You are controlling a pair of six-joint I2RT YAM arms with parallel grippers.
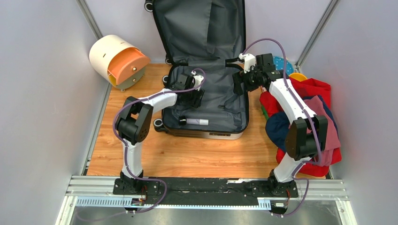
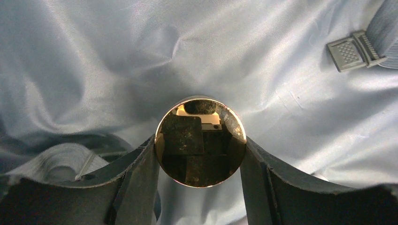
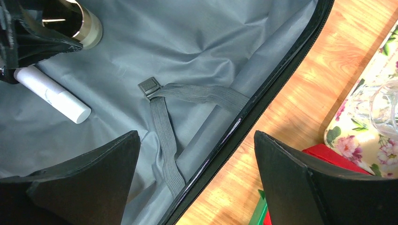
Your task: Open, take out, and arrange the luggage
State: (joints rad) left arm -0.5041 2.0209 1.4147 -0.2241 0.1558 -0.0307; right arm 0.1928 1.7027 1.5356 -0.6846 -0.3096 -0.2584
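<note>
Unpacking the luggage (image 1: 224,111), laid open mid-table (image 1: 197,157) with lid propped against the back wall. Gripping a gold-topped bottle (image 3: 89,27) in the left claw (image 2: 199,143), fingers (image 2: 141,173) pressed to both sides of the cap, low over the grey lining. Holding the right claw (image 3: 196,136) wide and empty above the luggage's right rim, over a loose strap (image 3: 164,126). Leaving a white tube (image 1: 197,122) by the near wall. Next, in all likelihood: raise the bottle straight up clear of the shell, carry out to bare table, set down upright, then go back for the tube. Cannot tell whether firm enough for the lift.
</note>
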